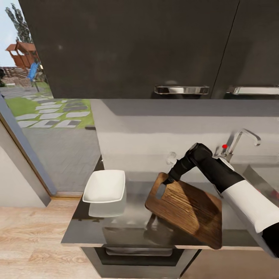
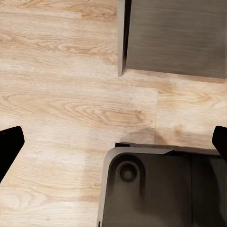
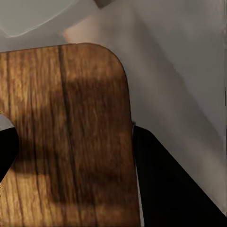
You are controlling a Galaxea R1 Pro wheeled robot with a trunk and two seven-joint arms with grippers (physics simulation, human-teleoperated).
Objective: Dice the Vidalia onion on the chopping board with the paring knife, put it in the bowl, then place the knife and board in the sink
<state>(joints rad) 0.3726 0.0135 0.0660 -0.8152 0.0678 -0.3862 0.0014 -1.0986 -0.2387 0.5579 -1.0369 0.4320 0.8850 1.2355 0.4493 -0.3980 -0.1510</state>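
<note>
My right gripper (image 1: 169,180) is shut on the handle-hole end of the brown wooden chopping board (image 1: 186,209). The board hangs tilted above the grey countertop (image 1: 135,209), throws a shadow on it and reaches past its front edge. In the right wrist view the board (image 3: 71,132) sits between the dark fingers (image 3: 156,179). The white square bowl (image 1: 104,186) stands on the countertop's left end, apart from the board. The sink (image 1: 261,174) lies at the right behind my forearm. The Vidalia onion and the paring knife are out of view. My left gripper (image 2: 113,142) is open over the wooden floor.
A chrome tap (image 1: 242,139) with a red knob (image 1: 224,146) stands behind the sink. Dark wall cabinets (image 1: 135,46) hang above. A drawer front (image 1: 139,252) lies below the counter. A glass door (image 1: 46,116) opens to a garden at the left. The robot's dark base (image 2: 156,189) is below my left gripper.
</note>
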